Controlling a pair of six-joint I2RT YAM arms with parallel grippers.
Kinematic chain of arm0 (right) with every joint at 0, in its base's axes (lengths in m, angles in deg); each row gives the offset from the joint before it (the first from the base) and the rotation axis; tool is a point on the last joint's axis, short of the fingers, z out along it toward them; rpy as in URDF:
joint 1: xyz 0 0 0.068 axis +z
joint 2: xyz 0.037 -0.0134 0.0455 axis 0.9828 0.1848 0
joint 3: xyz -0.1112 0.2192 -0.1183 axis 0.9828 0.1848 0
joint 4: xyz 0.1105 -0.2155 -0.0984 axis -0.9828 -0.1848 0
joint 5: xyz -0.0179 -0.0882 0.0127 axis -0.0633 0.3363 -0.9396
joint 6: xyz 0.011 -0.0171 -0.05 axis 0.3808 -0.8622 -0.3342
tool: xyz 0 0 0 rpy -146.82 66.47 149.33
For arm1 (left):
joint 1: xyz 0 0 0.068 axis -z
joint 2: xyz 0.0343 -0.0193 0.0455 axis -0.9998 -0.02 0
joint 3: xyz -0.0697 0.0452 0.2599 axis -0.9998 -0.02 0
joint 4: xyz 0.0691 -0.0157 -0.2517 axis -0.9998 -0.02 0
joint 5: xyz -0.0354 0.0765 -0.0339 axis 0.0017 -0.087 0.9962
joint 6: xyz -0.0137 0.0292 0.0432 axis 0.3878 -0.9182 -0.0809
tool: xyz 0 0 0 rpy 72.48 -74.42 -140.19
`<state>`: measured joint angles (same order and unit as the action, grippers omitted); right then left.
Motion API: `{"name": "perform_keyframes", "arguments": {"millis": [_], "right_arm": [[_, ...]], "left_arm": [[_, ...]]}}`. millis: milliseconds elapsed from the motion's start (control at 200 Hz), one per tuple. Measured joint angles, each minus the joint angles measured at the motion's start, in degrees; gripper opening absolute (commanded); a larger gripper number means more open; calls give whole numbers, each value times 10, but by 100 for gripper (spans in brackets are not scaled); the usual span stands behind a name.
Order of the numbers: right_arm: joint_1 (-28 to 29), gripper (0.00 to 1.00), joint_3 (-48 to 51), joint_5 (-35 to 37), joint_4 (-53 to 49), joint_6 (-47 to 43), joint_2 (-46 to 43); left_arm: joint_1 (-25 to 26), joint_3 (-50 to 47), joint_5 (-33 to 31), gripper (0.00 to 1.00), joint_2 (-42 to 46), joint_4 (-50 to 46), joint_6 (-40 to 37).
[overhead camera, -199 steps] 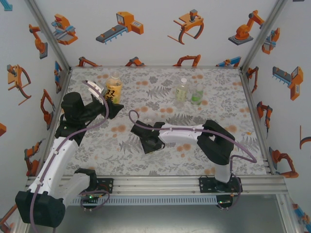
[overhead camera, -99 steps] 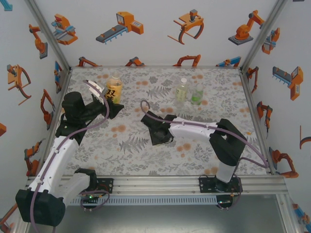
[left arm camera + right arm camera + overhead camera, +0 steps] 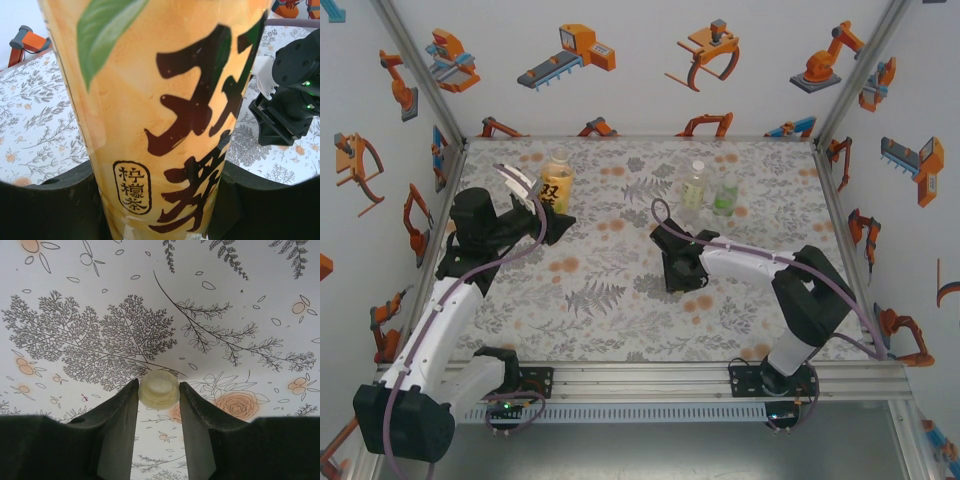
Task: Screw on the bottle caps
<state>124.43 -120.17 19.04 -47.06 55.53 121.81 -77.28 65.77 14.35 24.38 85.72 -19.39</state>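
**A:** Where was the pale yellow cap (image 3: 159,388)?

**B:** It was pinched between the two fingers of the right hand (image 3: 678,268), with its round face turned toward the wrist camera. The hand was over the floral surface (image 3: 600,300), somewhat right of the middle. I couldn't tell whether the cap touched the print beneath it.

**A:** How far was that hand open?

**B:** Only as wide as the cap. One finger pressed on each side of it.

**A:** What stood around it?

**B:** Farther back, the pale yellowish bottle (image 3: 693,186) and the green bottle (image 3: 725,195) stood upright, just beside each other. Both were apart from the hand, which lay nearer the front edge than they did.

**A:** And the amber bottle (image 3: 555,183)?

**B:** It was held upright in the air above the far left of the surface, well apart from the cap. The left hand (image 3: 552,213) was clenched on it, with a dark finger on either side of the yellow label. From that wrist, the label's dark characters and a green leaf sat very close to the lens. The right arm (image 3: 290,95) was visible beyond the bottle's right edge.
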Motion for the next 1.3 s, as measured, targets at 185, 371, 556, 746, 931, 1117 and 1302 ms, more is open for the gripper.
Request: {"name": "perform_keyframes", "arguments": {"millis": [185, 371, 556, 746, 931, 1117, 1302], "right_arm": [[0, 44, 11, -9, 12, -2, 1], [0, 45, 11, -12, 12, -2, 0], [0, 46, 3, -12, 0, -2, -17], [0, 44, -9, -14, -2, -2, -35], [0, 44, -9, -19, -3, -2, -28], [0, 45, -9, -19, -3, -2, -17], [0, 45, -9, -19, -3, -2, -12]], "left_arm": [[0, 0, 0, 12, -1, 0, 0], [0, 0, 0, 12, -2, 0, 0], [0, 0, 0, 12, -3, 0, 0], [0, 0, 0, 12, -3, 0, 0], [0, 0, 0, 12, -3, 0, 0], [0, 0, 0, 13, -3, 0, 0], [0, 0, 0, 13, -3, 0, 0]]}}
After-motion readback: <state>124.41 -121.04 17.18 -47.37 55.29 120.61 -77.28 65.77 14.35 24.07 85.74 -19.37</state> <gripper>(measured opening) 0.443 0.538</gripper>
